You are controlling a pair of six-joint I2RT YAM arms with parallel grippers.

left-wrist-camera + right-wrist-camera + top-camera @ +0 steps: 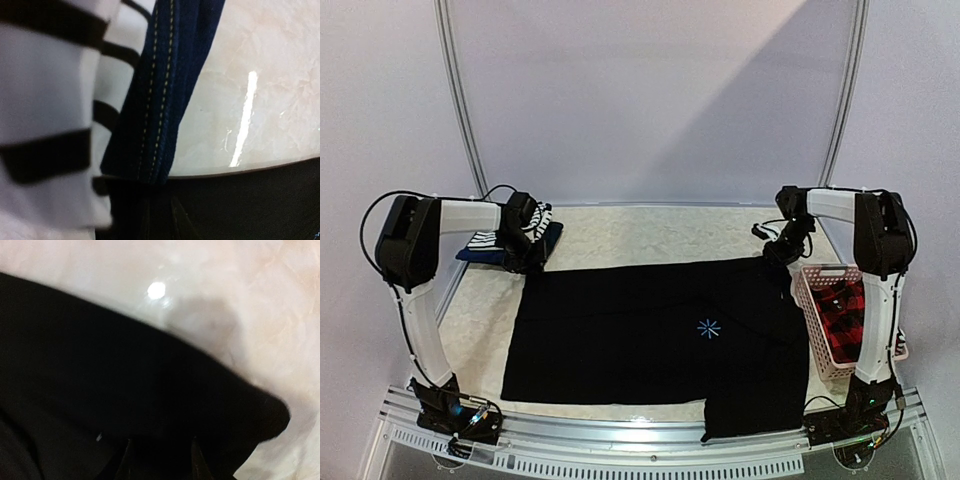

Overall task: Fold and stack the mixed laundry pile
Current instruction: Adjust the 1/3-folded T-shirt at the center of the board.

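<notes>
The large black shirt (650, 330) lies on the table with its far side folded in, its blue star mark (708, 327) facing up. My left gripper (532, 262) sits at the shirt's far left corner, jaws close together with black cloth between them (159, 220). Beside it, the striped tank top (482, 240) (45, 110) lies on the navy piece (550, 233) (165, 90). My right gripper (779, 254) is low over the far right corner; its fingers stand apart over the black cloth (160, 460). The red-black plaid shirt (842, 318) lies in the basket.
The pink slotted basket (807, 296) stands at the right edge beside the right arm. The shirt's near hem hangs over the metal rail (620, 440) at the front. Bare marble table (650, 235) shows behind the shirt.
</notes>
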